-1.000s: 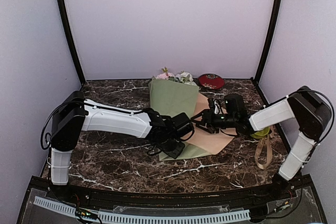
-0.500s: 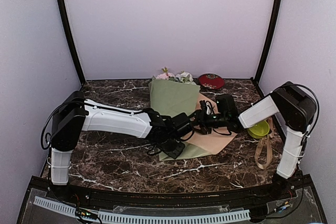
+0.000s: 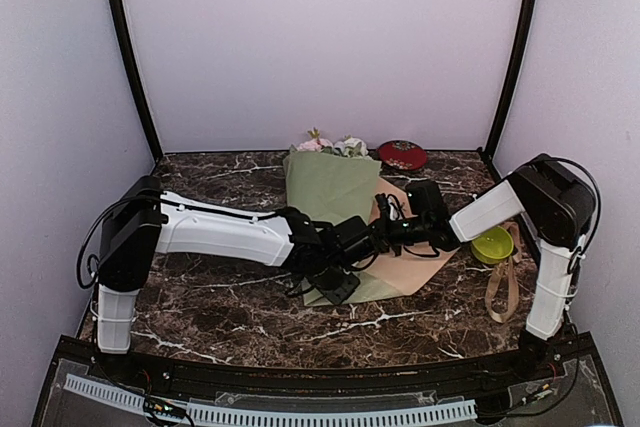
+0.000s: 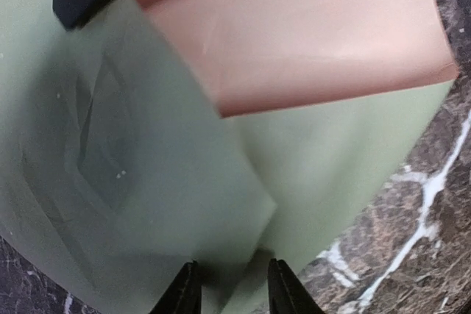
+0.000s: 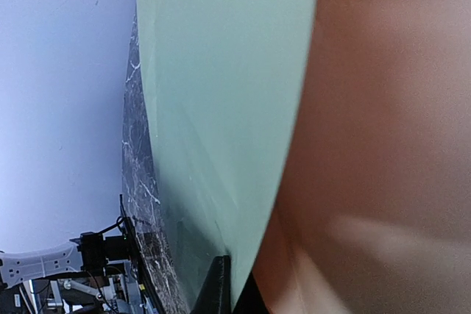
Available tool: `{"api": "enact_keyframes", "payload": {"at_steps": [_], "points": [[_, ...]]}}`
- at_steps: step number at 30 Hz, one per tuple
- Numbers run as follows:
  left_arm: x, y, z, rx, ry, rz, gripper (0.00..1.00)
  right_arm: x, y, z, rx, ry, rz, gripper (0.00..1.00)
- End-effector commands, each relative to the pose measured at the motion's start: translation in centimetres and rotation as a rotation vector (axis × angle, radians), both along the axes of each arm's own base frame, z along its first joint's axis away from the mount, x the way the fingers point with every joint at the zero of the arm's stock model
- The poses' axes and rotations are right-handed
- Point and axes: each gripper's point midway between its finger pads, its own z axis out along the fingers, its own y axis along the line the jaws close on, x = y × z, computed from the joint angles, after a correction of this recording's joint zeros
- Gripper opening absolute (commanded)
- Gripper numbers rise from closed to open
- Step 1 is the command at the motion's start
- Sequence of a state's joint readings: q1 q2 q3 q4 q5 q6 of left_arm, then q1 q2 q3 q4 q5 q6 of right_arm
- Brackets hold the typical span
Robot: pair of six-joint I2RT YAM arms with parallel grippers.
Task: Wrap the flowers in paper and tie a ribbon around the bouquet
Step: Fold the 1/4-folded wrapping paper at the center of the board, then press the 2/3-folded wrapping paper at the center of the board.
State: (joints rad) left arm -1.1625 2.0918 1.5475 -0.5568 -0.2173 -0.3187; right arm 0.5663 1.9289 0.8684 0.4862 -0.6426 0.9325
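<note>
Now the bouquet [image 3: 330, 192] lies at centre frame. The right gripper [image 5: 234, 292] clenches its tan flap [image 3: 410, 247], while the left gripper [image 4: 229, 279] hangs parted over the green fold [image 4: 184, 204], which, unpinned, may spring open.

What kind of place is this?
Probably a robot practice booth: plain lilac walls close in a marble-look table, with a left arm and a right arm fixed at its near edge.

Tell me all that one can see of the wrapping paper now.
The paper is a thin sheet, sage green outside, tan inside, folded into a cone around the flowers. It lies on the marble table, wide end toward the back wall, a tan flap spread rightward. The right claw pinches its edge; the left claw stands open over the green fold.
</note>
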Motion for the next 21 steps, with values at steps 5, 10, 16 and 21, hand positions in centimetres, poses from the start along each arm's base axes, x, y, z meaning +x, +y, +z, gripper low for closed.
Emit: {"api": "enact_keyframes", "payload": {"at_steps": [5,10,16,21], "points": [[-2.4,-6.0,6.7,-0.176,-0.114,-0.285,0.34,0.6,-0.3,-1.3,-0.061,-0.044,0.043,0.00],[-0.7,-6.2,6.1,-0.158,-0.192,-0.273,0.29,0.6,-0.3,-1.3,-0.068,-0.049,0.052,0.00],[1.4,-5.8,3.1,-0.059,-0.244,-0.242,0.29,0.5,-0.2,-0.8,-0.068,-0.058,0.067,0.00],[0.2,-5.8,1.2,-0.054,-0.174,-0.277,0.26,0.6,-0.8,-0.5,-0.111,-0.075,0.054,0.00]]}}
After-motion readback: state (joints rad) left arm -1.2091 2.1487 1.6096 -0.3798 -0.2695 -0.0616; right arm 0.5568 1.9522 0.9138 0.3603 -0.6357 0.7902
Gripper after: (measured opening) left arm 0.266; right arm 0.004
